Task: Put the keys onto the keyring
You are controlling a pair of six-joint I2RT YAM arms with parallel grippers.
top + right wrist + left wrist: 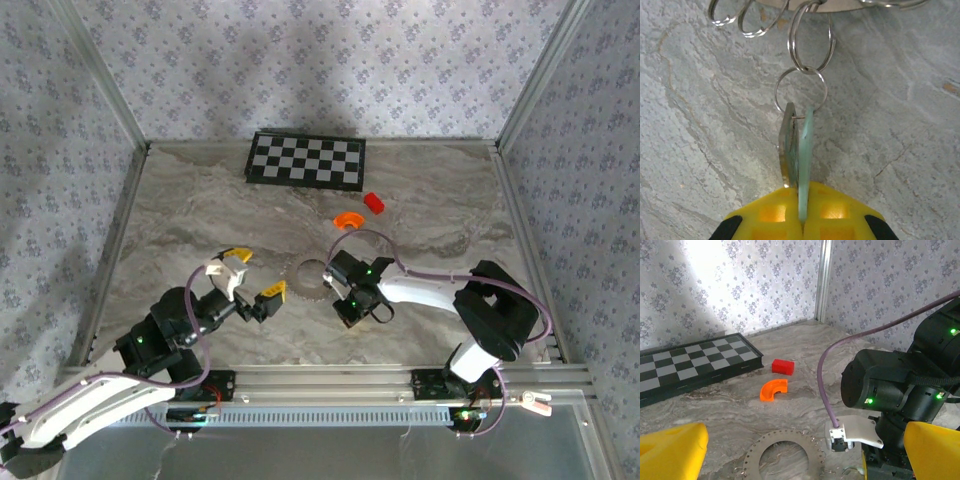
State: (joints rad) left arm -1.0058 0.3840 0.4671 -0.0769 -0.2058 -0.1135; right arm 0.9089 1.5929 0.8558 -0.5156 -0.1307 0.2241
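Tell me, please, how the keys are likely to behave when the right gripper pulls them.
The keys, thin and flat, pinched by the right gripper, may pivot or slip. Their rings, linked loop through loop, probably swing floppily.

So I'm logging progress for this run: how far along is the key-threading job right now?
Looks done: two keys hang from a small ring, linked through a larger ring to the perforated disc. In hand: the right end effector pinches the keys edge-on. The left end effector is open beside the disc. Left: probably letting go; whether more keys remain, I cannot tell.
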